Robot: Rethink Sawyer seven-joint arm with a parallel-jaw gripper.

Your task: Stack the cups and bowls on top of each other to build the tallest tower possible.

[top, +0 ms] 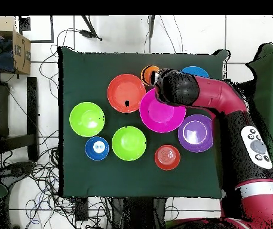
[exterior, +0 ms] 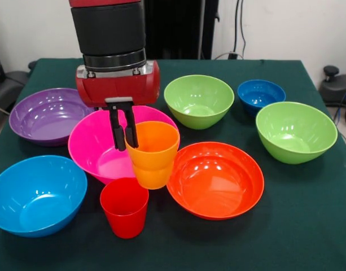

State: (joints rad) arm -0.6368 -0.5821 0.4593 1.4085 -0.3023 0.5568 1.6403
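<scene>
Front view shows the gripper (exterior: 123, 129) at frame centre pinching the rim of the upright orange cup (exterior: 153, 152), while the red cup (exterior: 125, 206) stands just below it, slightly left, mouth up.

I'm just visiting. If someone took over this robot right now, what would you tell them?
Gripper: shut on the rim of the orange cup, beside the pink bowl.
Red cup: stands alone, just in front of it.
Other bowls, none nested: purple, light blue, large orange-red, two green, small blue, small orange-red.
Done: nothing stacked.
Left: the whole tower.
</scene>
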